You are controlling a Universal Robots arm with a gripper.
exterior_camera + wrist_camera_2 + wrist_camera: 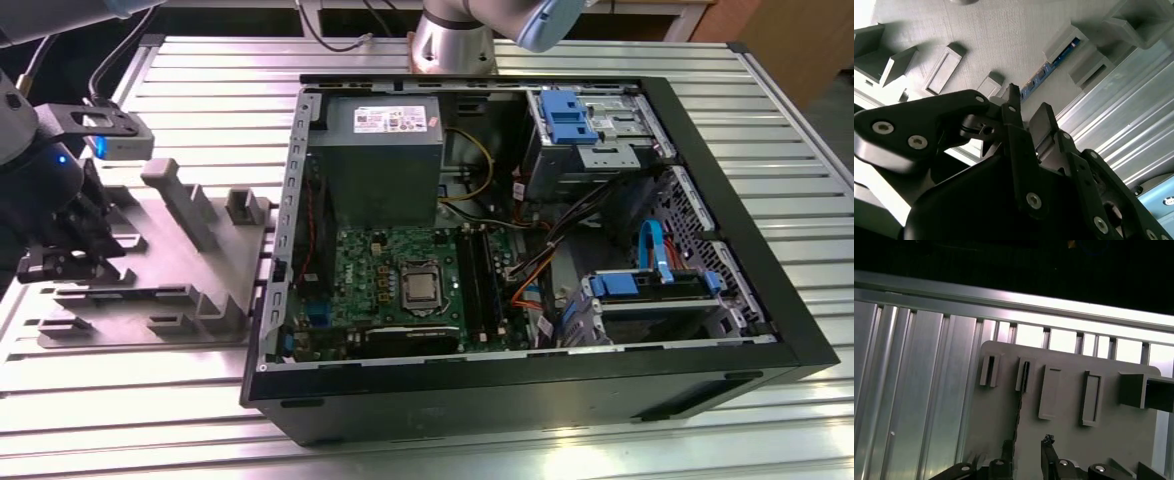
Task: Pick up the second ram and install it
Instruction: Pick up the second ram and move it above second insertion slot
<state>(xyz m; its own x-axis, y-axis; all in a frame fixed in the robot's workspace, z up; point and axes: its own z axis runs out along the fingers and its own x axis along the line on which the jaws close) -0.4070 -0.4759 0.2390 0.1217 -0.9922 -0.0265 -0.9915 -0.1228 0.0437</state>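
The second ram stands on edge in a slot of the grey holder tray. It looks like a thin dark line in the first wrist view and a blue-tinted strip in the second wrist view. My gripper is open and low over the tray, with one finger on each side of the stick's near end. One fingertip sits right beside the stick, and the other pad stands off it with a clear gap. In the exterior view my gripper hangs over the tray at the exterior view's left.
An open computer case lies on the slatted aluminium table at centre, with its green motherboard, grey power supply and blue-tabbed drive bays. Upright grey posts rise from the tray close to my arm.
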